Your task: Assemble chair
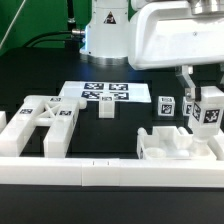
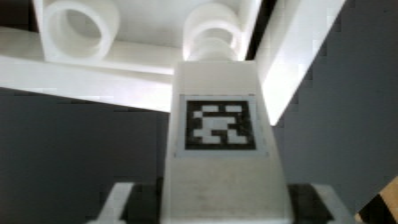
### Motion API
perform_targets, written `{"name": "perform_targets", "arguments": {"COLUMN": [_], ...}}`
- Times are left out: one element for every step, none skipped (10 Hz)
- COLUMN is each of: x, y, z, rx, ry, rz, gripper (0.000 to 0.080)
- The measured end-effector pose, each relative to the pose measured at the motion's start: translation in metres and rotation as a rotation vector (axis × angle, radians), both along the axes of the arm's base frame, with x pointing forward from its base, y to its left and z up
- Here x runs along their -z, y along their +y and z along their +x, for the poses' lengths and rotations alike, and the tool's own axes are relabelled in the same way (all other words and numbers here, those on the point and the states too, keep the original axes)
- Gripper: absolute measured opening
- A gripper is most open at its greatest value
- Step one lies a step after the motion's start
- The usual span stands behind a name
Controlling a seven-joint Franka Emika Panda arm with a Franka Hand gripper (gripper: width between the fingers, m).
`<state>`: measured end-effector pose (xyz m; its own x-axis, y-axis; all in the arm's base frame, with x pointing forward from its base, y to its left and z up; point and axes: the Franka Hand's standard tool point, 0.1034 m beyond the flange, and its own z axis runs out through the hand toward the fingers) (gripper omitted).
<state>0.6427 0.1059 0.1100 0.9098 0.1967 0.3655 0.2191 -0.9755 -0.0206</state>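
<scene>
End effector (image 1: pixel 199 88) sits at the exterior view's right, clenched on a leg block (image 1: pixel 209 110). In the wrist view the end effector (image 2: pixel 217 200) has its fingers (image 2: pixel 125 204) on both sides of that leg block (image 2: pixel 217 120), w/ the block's black-and-white tag facing the cam. The block is held upright over the near right corner of the seat slab (image 1: pixel 168 142), a low white part w/ raised edges lying on the dark worktop (image 1: pixel 30 80) near the long front border rail (image 1: pixel 110 172). Can't tell whether the block's lower end touches the slab or hangs just above it. Beyond the block's tip the wrist view shows a white socketed part (image 2: pixel 71 40) w/ two round holes, prob. that same slab, but the pic is too blurry to be sure. A second leg block (image 1: pixel 167 107) stands upright just to the exterior view's left of the held one, apart from it, tag forward. A third small block (image 1: pixel 106 108) stands at the front edge of the marker board (image 1: pixel 105 92), approx. mid-scene. The X-braced frame (image 1: pixel 45 122) lies flat at the exterior view's left, well apart from the slab. The robot base (image 1: pixel 105 35) stands behind the marker board.
</scene>
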Motion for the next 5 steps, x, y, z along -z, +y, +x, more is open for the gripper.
{"name": "perform_targets", "arguments": {"x": [0.0022, 0.0034, 0.0056, 0.0083, 0.0084], "y": [0.0001, 0.001, 0.0011, -0.0003, -0.0026], "z": [-0.0008, -0.0014, -0.0021, -0.0028, -0.0017], "rx": [-0.001, -0.002, -0.004, -0.005, -0.006], "ry": [0.003, 0.005, 0.008, 0.012, 0.006], "rz": [-0.001, 0.0, -0.001, -0.003, -0.005], "gripper": [0.0287, 0.0287, 0.0287, 0.0287, 0.0287]}}
